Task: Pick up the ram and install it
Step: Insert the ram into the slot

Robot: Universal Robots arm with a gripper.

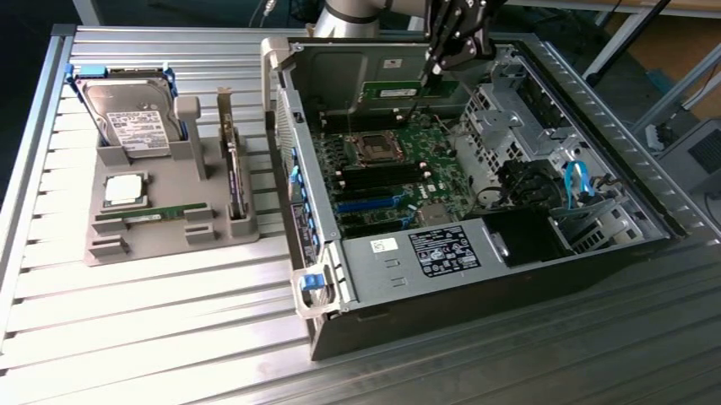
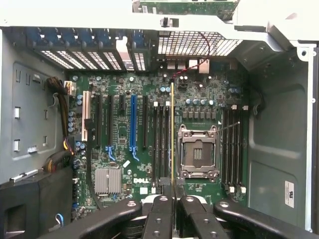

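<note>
My gripper (image 1: 433,69) hangs inside the open computer case (image 1: 631,211), shut on the ram (image 1: 408,91), a slim green stick with a white label. In the wrist view the ram (image 2: 172,129) shows edge-on as a thin line between the black fingers (image 2: 159,214). It hovers above the motherboard (image 2: 119,149), over the black memory slots (image 2: 160,142) just beside the empty processor socket (image 2: 199,152). Whether the ram touches a slot I cannot tell. A second green stick (image 1: 152,213) lies in the grey holder (image 1: 158,240) outside the case.
The grey holder at the exterior view's left also carries a hard drive (image 1: 130,118), a square silver processor (image 1: 124,190) and an upright dark card (image 1: 235,173). More memory slots (image 2: 232,147) lie on the socket's other side. Cables (image 1: 575,181) and a drive cage (image 1: 507,110) crowd the case.
</note>
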